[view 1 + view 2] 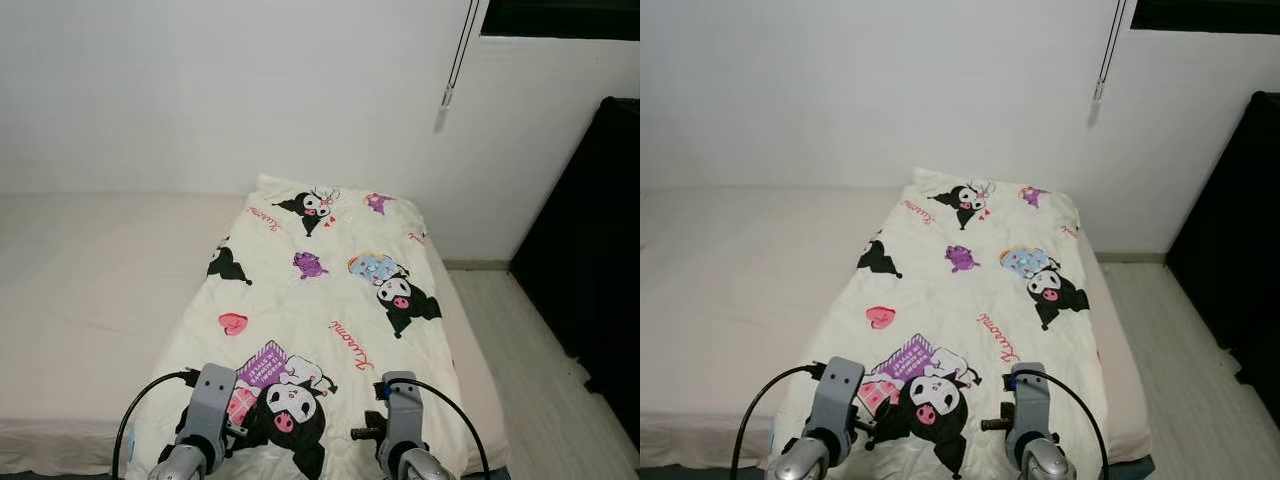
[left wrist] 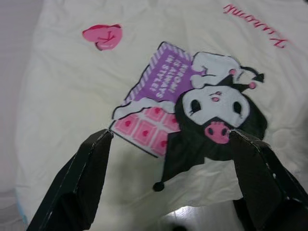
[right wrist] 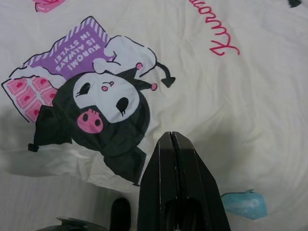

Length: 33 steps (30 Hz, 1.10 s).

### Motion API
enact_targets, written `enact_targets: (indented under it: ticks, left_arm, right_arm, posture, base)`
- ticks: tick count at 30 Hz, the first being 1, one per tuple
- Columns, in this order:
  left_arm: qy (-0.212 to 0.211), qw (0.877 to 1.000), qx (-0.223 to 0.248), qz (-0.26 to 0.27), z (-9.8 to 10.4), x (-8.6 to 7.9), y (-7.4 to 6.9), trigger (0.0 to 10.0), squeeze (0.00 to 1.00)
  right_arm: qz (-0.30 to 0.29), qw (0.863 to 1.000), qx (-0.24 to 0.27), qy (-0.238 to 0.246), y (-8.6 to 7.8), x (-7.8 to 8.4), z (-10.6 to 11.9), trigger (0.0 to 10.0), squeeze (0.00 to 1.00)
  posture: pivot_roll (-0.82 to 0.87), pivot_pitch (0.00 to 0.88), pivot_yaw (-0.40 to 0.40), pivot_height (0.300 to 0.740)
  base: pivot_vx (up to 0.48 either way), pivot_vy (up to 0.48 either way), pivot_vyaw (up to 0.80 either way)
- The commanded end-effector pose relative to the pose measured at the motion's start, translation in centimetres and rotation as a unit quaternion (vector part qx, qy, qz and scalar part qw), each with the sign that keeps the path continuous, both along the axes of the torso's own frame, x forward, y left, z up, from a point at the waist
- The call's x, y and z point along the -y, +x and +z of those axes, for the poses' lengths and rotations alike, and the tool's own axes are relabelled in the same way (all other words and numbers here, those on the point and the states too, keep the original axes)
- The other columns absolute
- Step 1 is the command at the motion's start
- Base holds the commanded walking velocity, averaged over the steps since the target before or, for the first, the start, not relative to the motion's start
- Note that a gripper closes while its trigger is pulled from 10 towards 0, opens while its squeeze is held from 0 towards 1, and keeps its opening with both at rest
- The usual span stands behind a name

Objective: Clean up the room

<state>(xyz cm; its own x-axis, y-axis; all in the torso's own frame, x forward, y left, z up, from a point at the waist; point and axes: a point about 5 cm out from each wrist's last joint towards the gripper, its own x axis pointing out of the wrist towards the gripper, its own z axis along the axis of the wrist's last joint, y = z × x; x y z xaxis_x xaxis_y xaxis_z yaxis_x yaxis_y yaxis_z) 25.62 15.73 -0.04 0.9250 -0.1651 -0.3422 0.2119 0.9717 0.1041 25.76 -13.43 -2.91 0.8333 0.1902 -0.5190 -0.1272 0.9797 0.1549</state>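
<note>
While the head camera is looking down, a cream cartoon-print blanket [image 1: 330, 300] is lying spread flat along the right part of a bed [image 1: 90, 290], reaching from the white wall [image 1: 230, 90] to the near edge. A blind cord [image 1: 455, 55] is hanging on the wall, and a black curtain [image 1: 590, 260] is hanging at the right above a light wooden floor [image 1: 540, 370]. Both silver arms are showing at the bottom edge, over the blanket's near end.

Right eye view is giving the same scene: blanket flat, right arm sitting just right of the black cartoon figure [image 1: 930, 405].

Left wrist view: the left gripper [image 2: 171, 137] is hovering above the blanket's near edge with fingers spread wide, nothing between them. Its fingers [image 2: 82, 178] are framing the black cartoon figure and a purple-and-pink print. A pink heart [image 2: 102, 36] is printed farther up.

Right wrist view: the right gripper [image 3: 173, 137] is hovering over the blanket with fingers pressed together, holding nothing. A small light-blue print on the blanket is just beside it; what it shows cannot be told.
</note>
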Motion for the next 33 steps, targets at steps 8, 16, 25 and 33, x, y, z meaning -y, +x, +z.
enact_targets:
  ticks: [8,16,25,33]
  left_arm:
    - [0.021,1.000,-0.017,0.009,-0.4,0.0,0.1,10.0,0.00]
    - [0.013,1.000,-0.015,0.015,-0.5,0.5,0.0,10.0,0.00]
    - [0.021,1.000,-0.018,0.014,-0.6,0.7,-0.1,10.0,0.00]
    - [0.010,1.000,-0.019,0.021,-0.3,0.8,0.3,10.0,0.00]
  right_arm:
    - [-0.008,1.000,0.008,-0.014,0.1,0.6,0.2,10.0,0.00]
    - [-0.009,1.000,0.022,-0.013,0.7,0.9,0.8,10.0,0.00]
    - [-0.005,1.000,0.021,-0.014,0.7,0.9,0.8,10.0,0.00]
    - [-0.006,1.000,0.021,-0.013,0.8,1.1,0.9,10.0,0.00]
  posture:
    - [0.00,0.086,-0.007,0.740]
    - [-0.01,0.091,-0.019,0.740]
    - [-0.01,0.096,-0.025,0.740]
    - [-0.02,0.099,-0.024,0.740]
  base:
    - [0.000,0.000,0.00]
    - [0.000,0.000,0.00]
    - [0.000,-0.355,0.00]
    - [0.000,0.000,0.00]
